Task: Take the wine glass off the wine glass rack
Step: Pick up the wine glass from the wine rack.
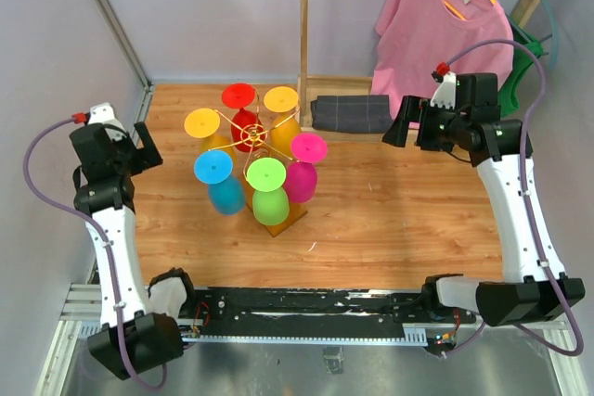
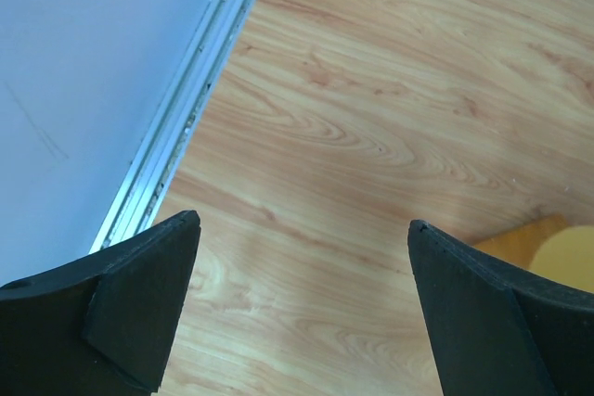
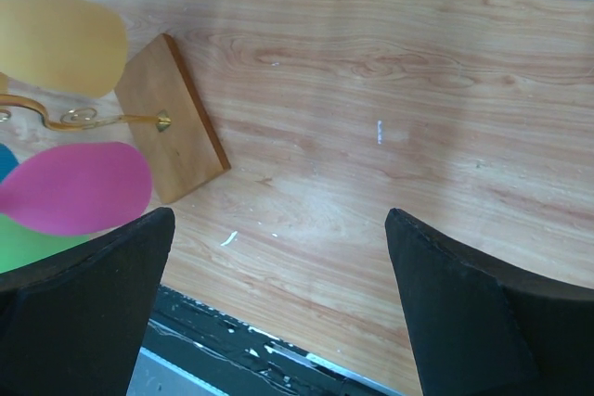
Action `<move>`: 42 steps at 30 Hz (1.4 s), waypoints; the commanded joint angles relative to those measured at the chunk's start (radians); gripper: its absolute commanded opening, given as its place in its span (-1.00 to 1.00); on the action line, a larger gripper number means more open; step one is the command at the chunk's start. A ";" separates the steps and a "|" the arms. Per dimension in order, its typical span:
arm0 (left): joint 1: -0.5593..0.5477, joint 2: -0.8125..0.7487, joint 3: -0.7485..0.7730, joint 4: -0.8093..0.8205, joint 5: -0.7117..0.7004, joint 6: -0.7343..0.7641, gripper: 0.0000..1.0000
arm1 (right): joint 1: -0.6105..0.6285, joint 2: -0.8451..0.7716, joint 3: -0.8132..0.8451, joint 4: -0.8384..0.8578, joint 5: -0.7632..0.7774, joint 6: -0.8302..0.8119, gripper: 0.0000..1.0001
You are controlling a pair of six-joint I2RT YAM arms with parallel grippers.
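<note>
Top external view: both arms stand raised at the table's sides, well apart from the rack; no approach has begun.
Step in hand: start of the task; by the look of it, no glass has been chosen or touched.
Left gripper: jaws spread wide, nothing between them; only bare wood shows below, with the grey wall and a metal rail to one side.
Right gripper: jaws spread wide and empty, hanging over bare table beside the rack's base.
Wine glass rack: stands left of centre on the table; thin gold wire arms curl out from a central post, fixed on a flat rectangular wooden base with square edges.
Wine glasses: six hang bowl down from the arms, round feet uppermost; red, orange-yellow, yellow, blue, green, magenta.
Material: glasses look like smooth coloured plastic, opaque to faintly translucent; this is a judgement from the sheen.
Nearest candidate: the magenta glass faces the right arm; the yellow and blue ones face the left.
Next move calls for: bringing one open gripper level with a bowl or stem, closing gently, then sliding the foot outward along its wire arm, not pulling downward.
Risk: the light rack may tip or drag if the foot catches in the curl.
</note>
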 commanded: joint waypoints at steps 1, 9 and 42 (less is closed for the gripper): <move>0.105 0.075 0.090 0.003 0.203 0.038 0.99 | 0.013 0.036 0.071 -0.003 -0.076 0.069 0.97; 0.137 0.184 0.217 -0.075 0.402 -0.042 0.98 | 0.047 0.053 0.060 0.091 -0.260 0.232 0.97; 0.170 0.286 0.476 -0.276 0.682 -0.237 0.99 | 0.270 0.031 -0.172 0.510 -0.452 0.642 0.57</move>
